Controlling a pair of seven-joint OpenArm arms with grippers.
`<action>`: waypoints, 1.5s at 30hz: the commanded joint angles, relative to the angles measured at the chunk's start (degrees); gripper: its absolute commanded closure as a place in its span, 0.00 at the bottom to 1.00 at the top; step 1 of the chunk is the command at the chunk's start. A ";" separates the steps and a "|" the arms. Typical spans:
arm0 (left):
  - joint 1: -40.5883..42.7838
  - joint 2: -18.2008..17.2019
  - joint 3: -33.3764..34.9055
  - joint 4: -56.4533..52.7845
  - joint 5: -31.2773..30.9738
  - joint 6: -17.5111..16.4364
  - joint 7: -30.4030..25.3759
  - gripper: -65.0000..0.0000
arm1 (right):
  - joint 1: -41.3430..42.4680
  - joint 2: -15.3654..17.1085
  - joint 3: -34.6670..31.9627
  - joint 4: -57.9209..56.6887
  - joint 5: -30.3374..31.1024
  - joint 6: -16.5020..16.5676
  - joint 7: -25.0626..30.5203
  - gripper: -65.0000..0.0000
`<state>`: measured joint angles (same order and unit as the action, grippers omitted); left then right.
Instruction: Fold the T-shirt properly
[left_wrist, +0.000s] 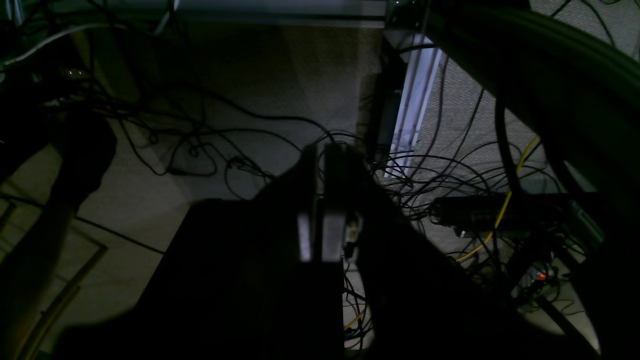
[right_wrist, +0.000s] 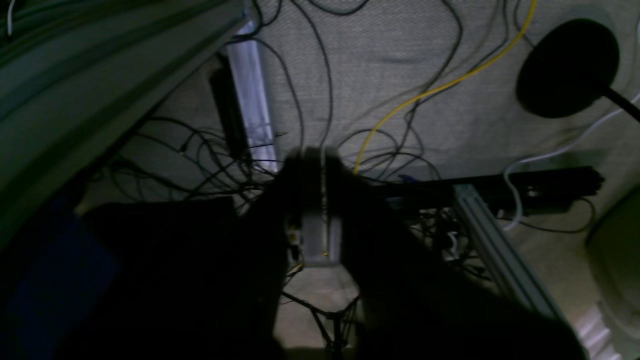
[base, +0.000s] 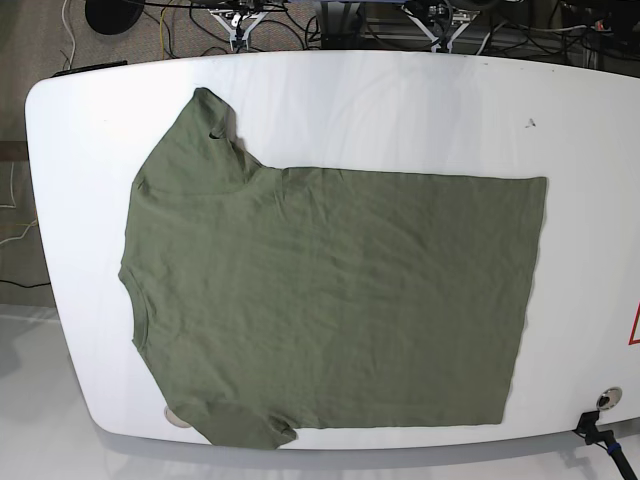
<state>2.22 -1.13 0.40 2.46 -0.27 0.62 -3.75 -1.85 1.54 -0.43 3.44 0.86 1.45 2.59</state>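
The T-shirt (base: 320, 300) is seen in the base view spread flat and unfolded on the white table (base: 400, 100), and most of the tabletop is covered by it. Its neck opening is turned toward the table's left edge, and its straight hem lies toward the table's right edge. One short sleeve is stretched toward the table's far left corner, and the other reaches the near edge, where its tip appears to hang slightly over the rim. Light wrinkles are spread across the olive-green cloth, and no print is visible. A bare strip of table is left along the far edge and another beyond the hem. A small dark speck (base: 531, 124) is seen on the bare strip beyond the far right corner of the shirt. Neither arm is seen over the table in the base view. In the left wrist view the left gripper (left_wrist: 320, 150) is shown as a dark shape hanging over the floor (left_wrist: 280, 80), with its jaws pressed together and nothing between them. In the right wrist view the right gripper (right_wrist: 320, 152) is likewise shown over the floor, jaws closed together and empty. Below both grippers the floor is crossed by tangled black cables (left_wrist: 440, 170), and a yellow cable (right_wrist: 440, 87) is seen among them. A round black base (right_wrist: 567, 67) stands on the floor beyond the right gripper.
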 joint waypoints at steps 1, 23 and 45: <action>1.04 -0.23 0.01 0.06 -0.03 0.10 -0.12 0.98 | -0.47 0.16 0.16 -0.15 0.16 -0.21 0.75 1.00; 28.22 -7.97 1.82 30.87 -1.19 -2.20 0.38 1.00 | -24.99 3.85 0.24 25.78 0.47 1.01 5.54 1.00; 53.72 -13.22 -2.51 75.34 -4.00 -14.19 1.17 1.00 | -56.56 10.12 2.99 75.94 8.32 1.14 5.12 1.00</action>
<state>53.06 -13.85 -1.28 74.67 -4.64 -12.88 -2.22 -55.57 10.98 1.21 76.18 9.04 2.76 5.52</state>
